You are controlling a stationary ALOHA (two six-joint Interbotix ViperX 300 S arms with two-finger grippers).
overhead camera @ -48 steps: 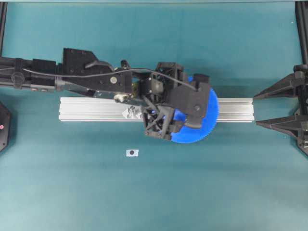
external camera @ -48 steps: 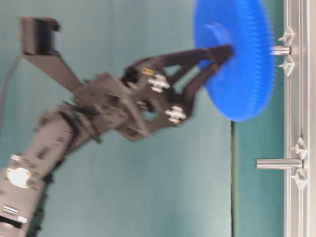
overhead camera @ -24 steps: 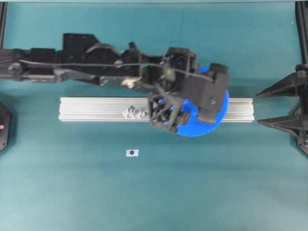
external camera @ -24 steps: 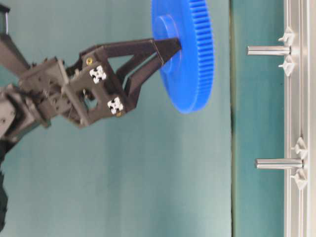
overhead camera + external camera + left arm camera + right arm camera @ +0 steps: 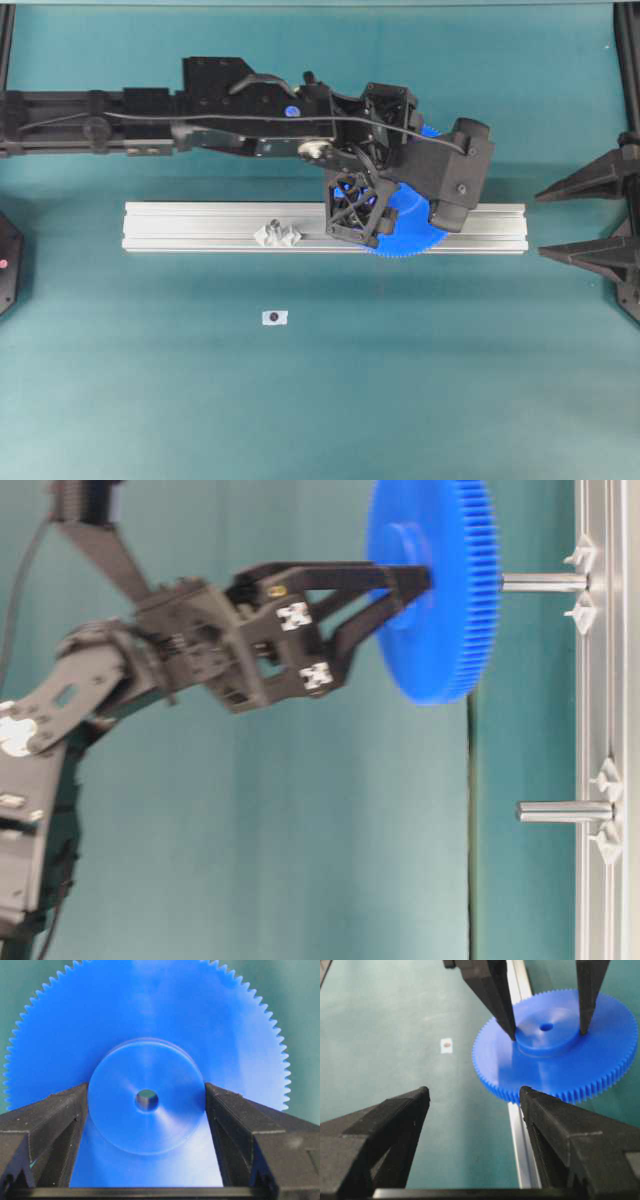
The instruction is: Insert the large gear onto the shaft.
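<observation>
Large gear [image 5: 145, 1060], a bright-blue plastic disc with fine teeth round its rim, is seen closest in the left wrist view: its raised round hub is clamped from both sides by the black fingers [image 5: 47, 1125] of the left gripper [image 5: 146, 1110], which is spread wide to span that hub. The small centre hole is left clear between them (something dull is glimpsed through it, though what it is cannot be told). From table level, the gear is held in the air, face-on to the thin silvery shaft [image 5: 545, 581] standing on the long aluminium rail [image 5: 600, 730]; the pin's tip is met at the gear's far face, and whether it has entered cannot be told. A second, lookalike pin [image 5: 563, 810] stands further along the rail, untouched. Farthest off, the right gripper [image 5: 590, 220] is parked open and empty.

Alignment is judged to be the step in hand. Next, a straight push along the pin's axis is called for, with the hole kept centred.
</observation>
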